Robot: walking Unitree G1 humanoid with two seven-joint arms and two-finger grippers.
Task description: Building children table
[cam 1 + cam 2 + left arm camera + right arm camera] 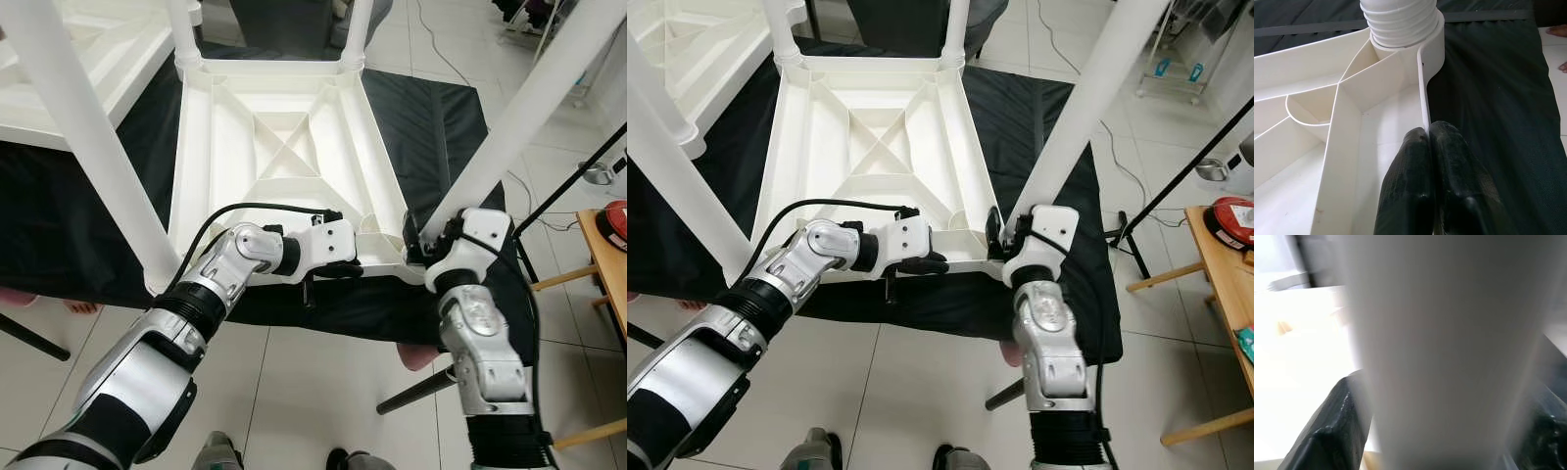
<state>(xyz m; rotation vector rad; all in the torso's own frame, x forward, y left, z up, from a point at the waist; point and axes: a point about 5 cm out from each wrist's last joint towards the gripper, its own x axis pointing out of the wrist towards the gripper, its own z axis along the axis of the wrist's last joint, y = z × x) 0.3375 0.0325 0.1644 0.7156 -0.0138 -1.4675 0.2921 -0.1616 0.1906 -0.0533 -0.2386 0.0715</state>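
Note:
A white plastic children's table [284,147] lies upside down on a black cloth [436,117], its ribbed underside facing up. White legs stand up from its corners; the near-right leg [519,117] slants up to the right. My left gripper [338,266] is shut on the table's near rim [1423,83], fingertips [1415,142] pinching the thin wall just short of the threaded leg socket [1400,19]. My right gripper [423,245] is open around the base of the near-right leg [1449,352], one black finger [1332,431] on each side.
The near-left leg [88,137] rises close beside my left arm. Another white upturned table [88,49] sits at the back left. A wooden table [607,264] with a red object [615,220] stands at right. A metal bowl [598,174] lies on the tiled floor.

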